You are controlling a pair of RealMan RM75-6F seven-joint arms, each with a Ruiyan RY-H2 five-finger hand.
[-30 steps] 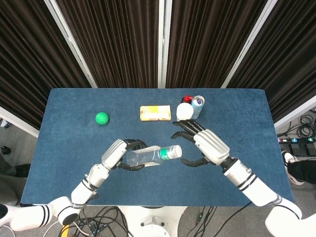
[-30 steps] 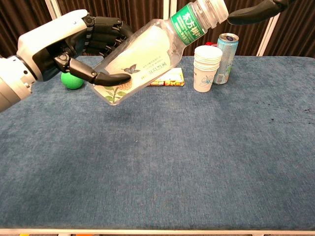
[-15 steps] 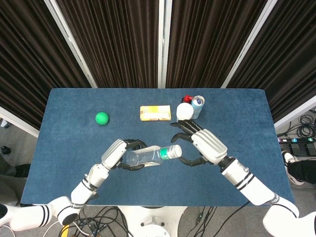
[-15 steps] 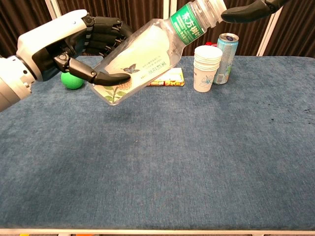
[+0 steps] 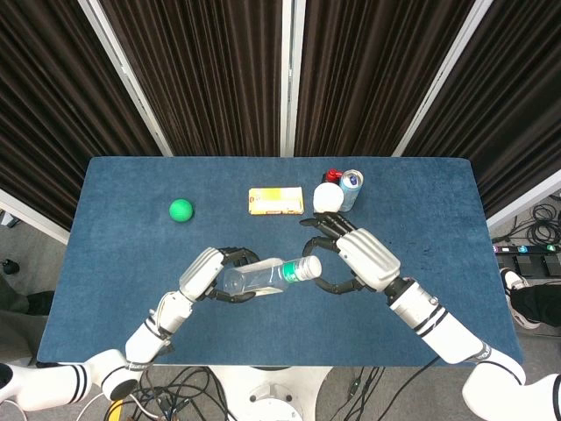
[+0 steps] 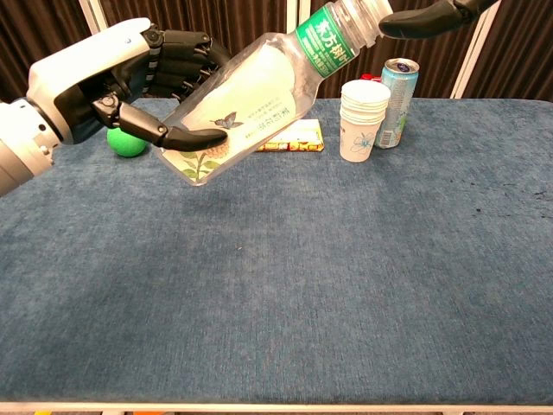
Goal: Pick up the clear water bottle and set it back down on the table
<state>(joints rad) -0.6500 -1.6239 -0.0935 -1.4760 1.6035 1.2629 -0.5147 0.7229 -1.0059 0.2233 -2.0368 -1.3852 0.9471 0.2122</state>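
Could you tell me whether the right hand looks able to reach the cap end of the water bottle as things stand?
Probably yes: the right hand is open beside the cap of the water bottle, which the left hand holds tilted above the table, nothing between.

The clear water bottle (image 6: 259,95), green-labelled with butterfly and flower print, is tilting steeply, cap toward the upper right of the frame, hanging above the desk (image 6: 346,259).
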